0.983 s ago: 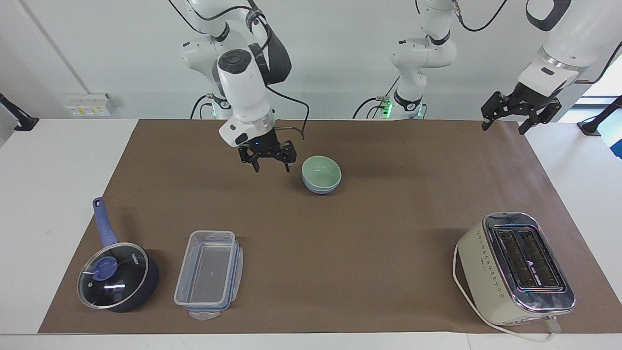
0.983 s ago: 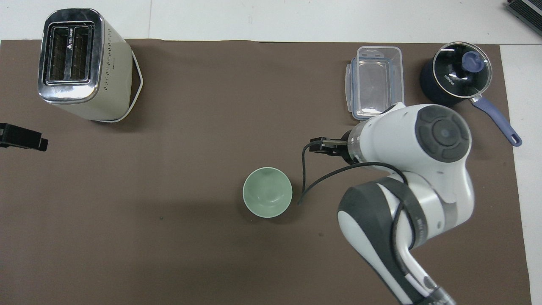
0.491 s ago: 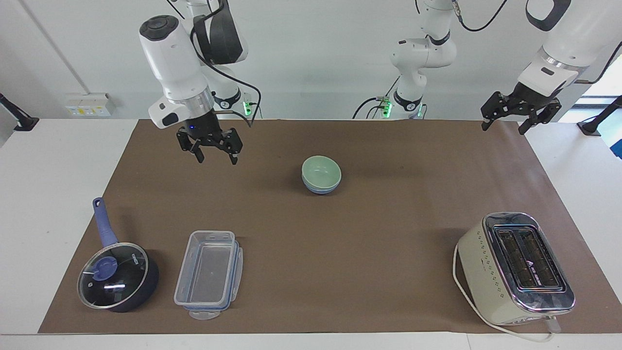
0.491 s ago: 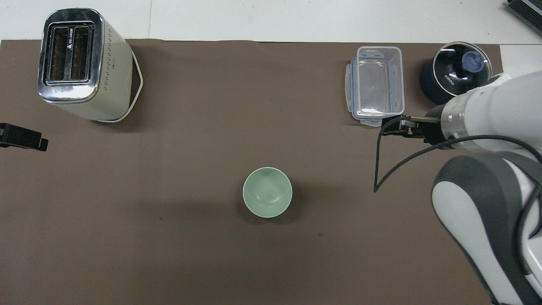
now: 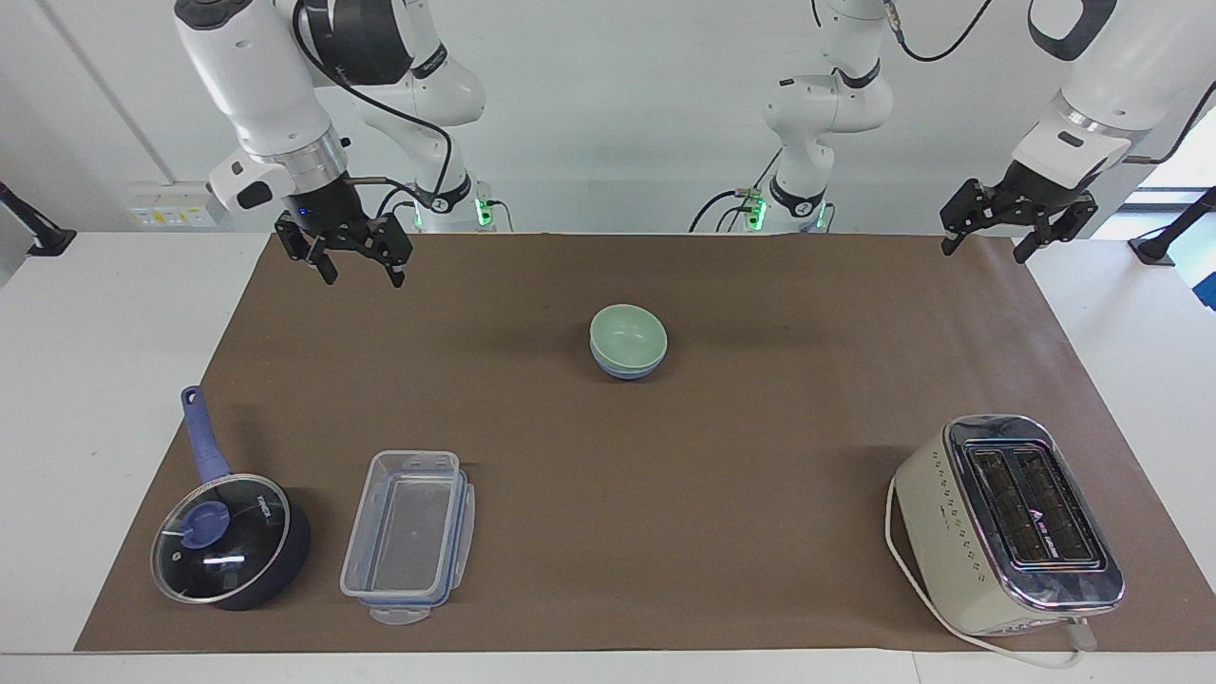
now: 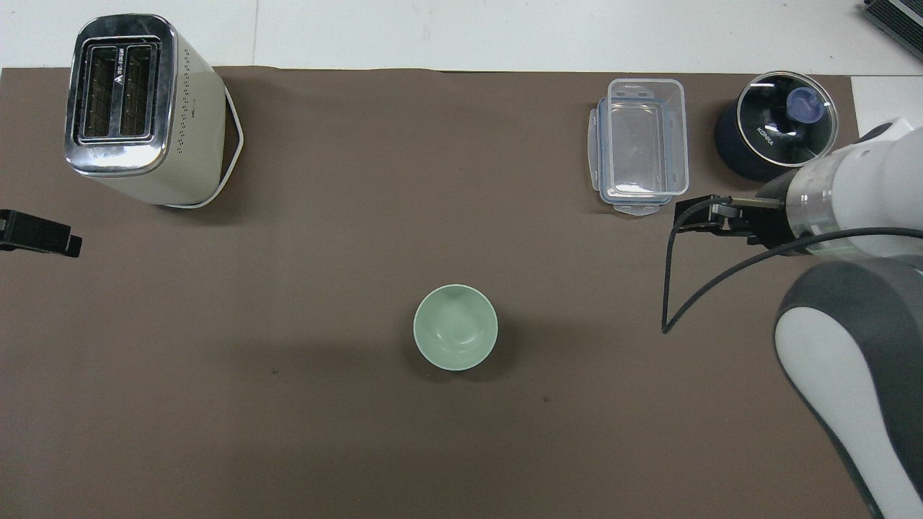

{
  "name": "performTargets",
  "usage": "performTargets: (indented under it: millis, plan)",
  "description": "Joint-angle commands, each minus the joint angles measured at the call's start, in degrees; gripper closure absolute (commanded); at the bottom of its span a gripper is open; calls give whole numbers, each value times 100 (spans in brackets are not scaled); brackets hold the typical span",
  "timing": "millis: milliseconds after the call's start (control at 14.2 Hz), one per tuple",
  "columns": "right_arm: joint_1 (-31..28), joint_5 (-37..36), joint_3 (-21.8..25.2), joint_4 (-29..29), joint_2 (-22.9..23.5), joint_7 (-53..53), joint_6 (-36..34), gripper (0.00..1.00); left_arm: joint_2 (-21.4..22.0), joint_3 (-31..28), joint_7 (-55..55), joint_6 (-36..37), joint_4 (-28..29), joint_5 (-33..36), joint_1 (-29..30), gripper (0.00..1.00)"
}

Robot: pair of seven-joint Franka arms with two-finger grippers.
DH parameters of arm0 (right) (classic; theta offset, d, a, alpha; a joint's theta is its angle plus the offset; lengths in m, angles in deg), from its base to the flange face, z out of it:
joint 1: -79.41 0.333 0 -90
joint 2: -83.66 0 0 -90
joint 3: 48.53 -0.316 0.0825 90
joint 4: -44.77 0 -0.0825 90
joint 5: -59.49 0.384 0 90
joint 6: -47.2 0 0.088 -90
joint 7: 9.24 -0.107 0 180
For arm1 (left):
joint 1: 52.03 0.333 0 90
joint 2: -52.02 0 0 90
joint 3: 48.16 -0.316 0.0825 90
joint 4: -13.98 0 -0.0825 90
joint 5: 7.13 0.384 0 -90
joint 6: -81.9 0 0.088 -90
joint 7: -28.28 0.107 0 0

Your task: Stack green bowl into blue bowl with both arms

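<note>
The green bowl [image 5: 627, 334] [image 6: 455, 327] sits nested inside the blue bowl [image 5: 622, 370] in the middle of the brown mat. Only the blue bowl's lower wall shows in the facing view, and the green bowl hides it from overhead. My right gripper [image 5: 363, 275] hangs open and holds nothing, raised over the mat's corner at the right arm's end, well away from the bowls. My left gripper [image 5: 985, 252] [image 6: 40, 238] waits open and holds nothing, over the mat's edge at the left arm's end.
A cream toaster [image 5: 1012, 522] [image 6: 140, 108] with a white cord stands farthest from the robots at the left arm's end. A clear lidded container [image 5: 408, 532] [image 6: 640, 144] and a dark blue lidded saucepan [image 5: 223, 541] [image 6: 775, 126] lie at the right arm's end.
My right gripper has risen from beside the stacked bowls and swung away toward the right arm's end of the table. The bowls and the left arm have not moved.
</note>
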Motion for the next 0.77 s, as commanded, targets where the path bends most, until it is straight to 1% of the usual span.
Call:
performTargets:
  millis: [0, 70, 351, 421, 491, 702]
  plan:
    - [-296, -30, -62, -6, -55, 304, -198, 0, 110, 44, -61, 38, 104, 127, 32, 0]
    - [-332, -47, -45, -76, -55, 348, -295, 0, 110, 35, -61, 38, 104, 127, 32, 0]
    - [-499, -100, -53, -875, -46, 349, -1251, 0, 110, 35, -61, 38, 104, 127, 32, 0]
    - [-490, -231, -62, -990, -46, 357, -1375, 0, 110, 35, -61, 38, 104, 127, 32, 0]
    - [-481, -415, -97, -991, -55, 349, -1342, 0, 110, 35, -61, 47, 104, 127, 32, 0]
    - [-481, -416, -97, -895, -134, 375, -1315, 0, 110, 35, -61, 38, 104, 127, 32, 0]
